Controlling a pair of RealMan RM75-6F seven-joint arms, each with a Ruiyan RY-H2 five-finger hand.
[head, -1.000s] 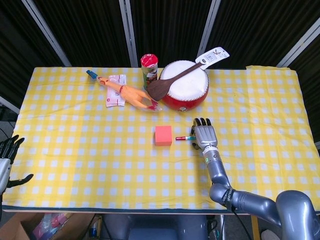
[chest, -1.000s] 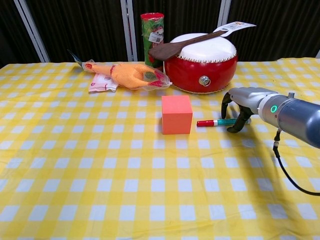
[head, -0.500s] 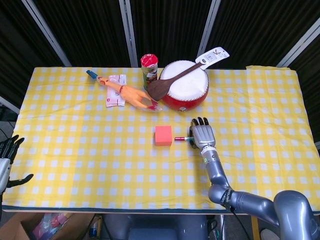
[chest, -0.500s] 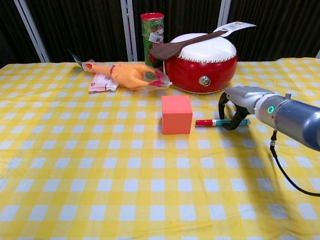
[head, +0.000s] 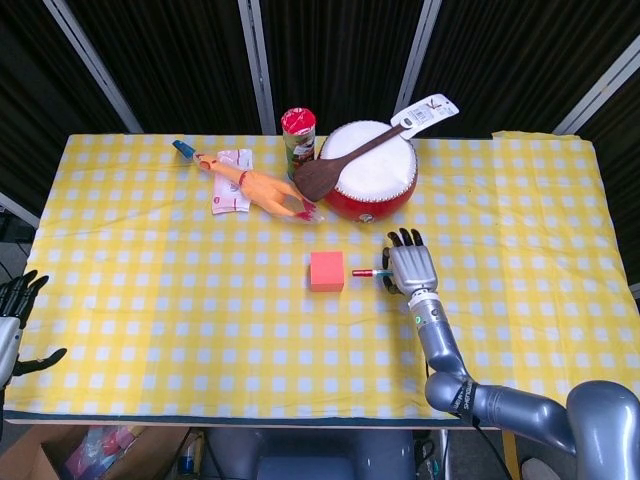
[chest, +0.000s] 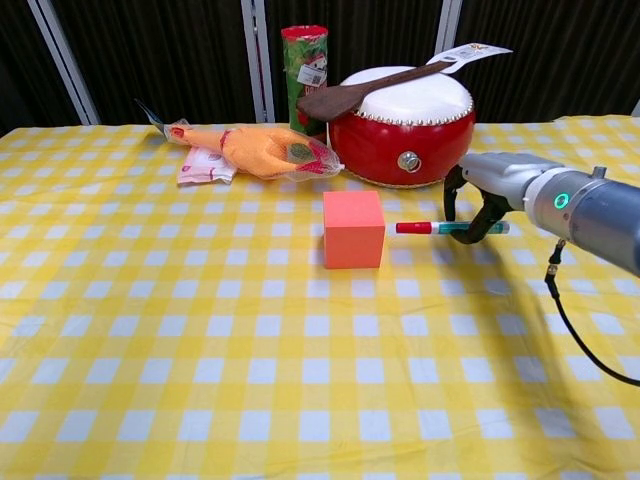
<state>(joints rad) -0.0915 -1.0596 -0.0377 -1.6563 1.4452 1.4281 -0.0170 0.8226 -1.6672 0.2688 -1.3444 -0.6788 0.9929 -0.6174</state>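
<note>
Pinching the marker (chest: 452, 228) near its tail, the right hand (chest: 482, 195) could let it tip or bump the orange block (chest: 353, 228).

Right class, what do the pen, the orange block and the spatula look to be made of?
Pen: likely glossy plastic, teal barrel, red cap.
Orange block: probably foam or painted wood; matte, flat faces.
Spatula: dark wood, smooth brown finish.

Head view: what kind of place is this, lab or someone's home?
Most likely a robot test bench, not a home. A table with a yellow checked cloth stands before dark ribbed panels in metal frames, and unrelated props lie on it: red drum, rubber chicken, orange cube.
</note>
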